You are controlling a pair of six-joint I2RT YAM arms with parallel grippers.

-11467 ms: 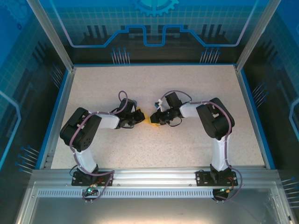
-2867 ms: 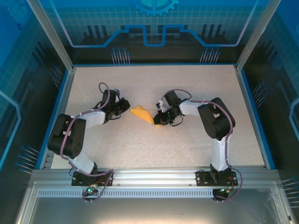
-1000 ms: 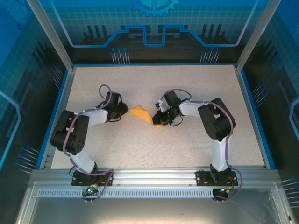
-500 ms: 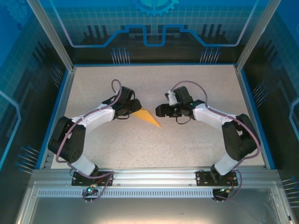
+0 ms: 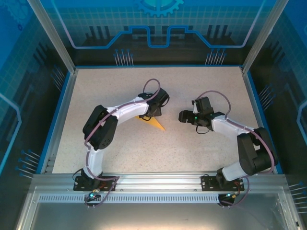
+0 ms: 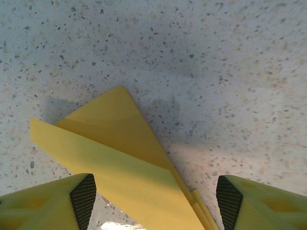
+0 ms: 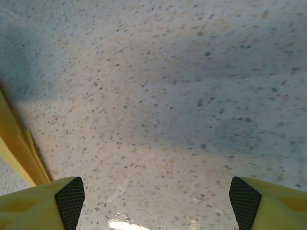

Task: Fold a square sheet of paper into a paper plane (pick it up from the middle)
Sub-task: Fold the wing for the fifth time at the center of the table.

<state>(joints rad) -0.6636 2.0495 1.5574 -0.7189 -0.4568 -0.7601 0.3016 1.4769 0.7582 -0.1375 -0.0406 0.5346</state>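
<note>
The paper plane (image 5: 156,124) lies mid-worktop (image 5: 120,153). Its long side runs on a slant, with the sharp tip pointing near and right. The left tool (image 5: 151,113) hangs over its wide end, fingers apart. The right tool (image 5: 183,116) is near the plane, fingers apart and holding nothing.

arms (image 5: 127,109): blk+wht | cables (image 5: 152,80): purple | fingers (image 6: 43,201): yellow, blk mesh pads (image 6: 84,199)

Speckled tabletop (image 5: 201,143), blue rim (image 5: 57,120), patterned backdrop (image 5: 216,28)
</note>
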